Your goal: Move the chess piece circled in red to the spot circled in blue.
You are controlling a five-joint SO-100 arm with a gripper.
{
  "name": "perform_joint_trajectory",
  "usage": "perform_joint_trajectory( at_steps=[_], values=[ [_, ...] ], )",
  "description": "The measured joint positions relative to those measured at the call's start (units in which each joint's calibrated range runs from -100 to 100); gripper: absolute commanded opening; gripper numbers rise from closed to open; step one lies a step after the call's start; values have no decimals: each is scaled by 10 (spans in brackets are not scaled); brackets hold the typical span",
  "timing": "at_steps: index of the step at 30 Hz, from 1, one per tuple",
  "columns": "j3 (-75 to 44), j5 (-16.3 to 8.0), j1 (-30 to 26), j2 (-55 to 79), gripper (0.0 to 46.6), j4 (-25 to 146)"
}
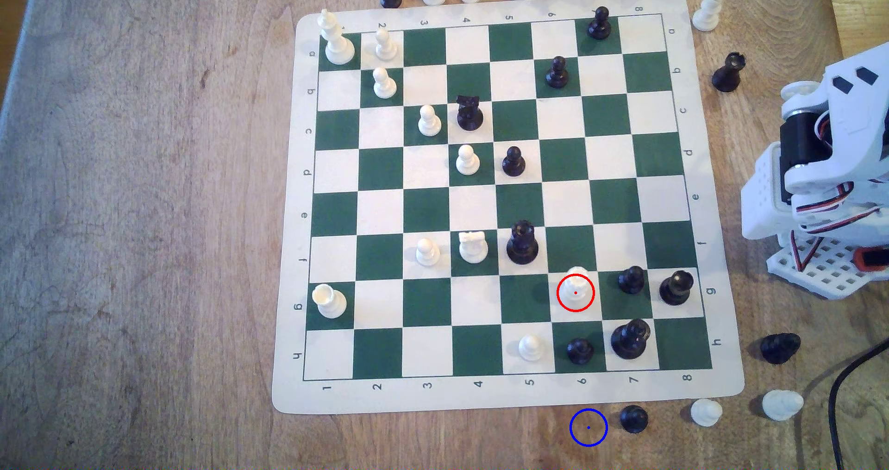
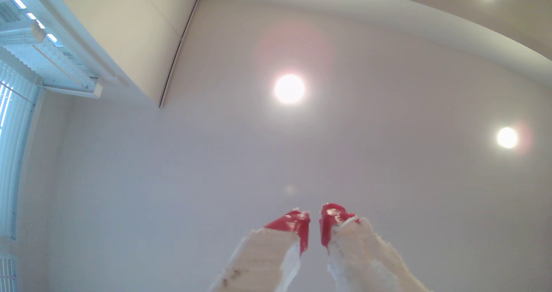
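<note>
The chess piece (image 1: 576, 289), cream-white with a wide round base, stands inside the red ring on a white square of row g, column 6. The spot (image 1: 588, 427) is bare wood inside a blue ring, just off the mat's near edge below column 6. The white arm (image 1: 818, 162) is folded up off the board at the exterior view's right edge, far from the piece. In the wrist view my gripper (image 2: 315, 220) points at the ceiling. Its red-tipped fingers (image 2: 291, 224) stand nearly together, with only a thin slit between them and nothing held.
The chess mat (image 1: 481, 398) carries many pieces. A black pawn (image 1: 631, 279), another black pawn (image 1: 579, 350) and a tall black piece (image 1: 523, 242) stand close to the ringed piece. Beside the spot sits a black pawn (image 1: 633, 418). A black cable (image 1: 837, 393) runs at the right.
</note>
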Motion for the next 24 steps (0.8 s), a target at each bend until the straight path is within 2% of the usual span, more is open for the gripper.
perform_joint_trajectory(
  at_steps=[3,6,16,19,24],
  values=[
    [0,0,2,2,26,9],
    [0,0,12,2,26,97],
    [-40,0,10,2,26,520],
    [-43,0,32,3,26,632],
    [-70,0,21,3,26,814]
  ],
)
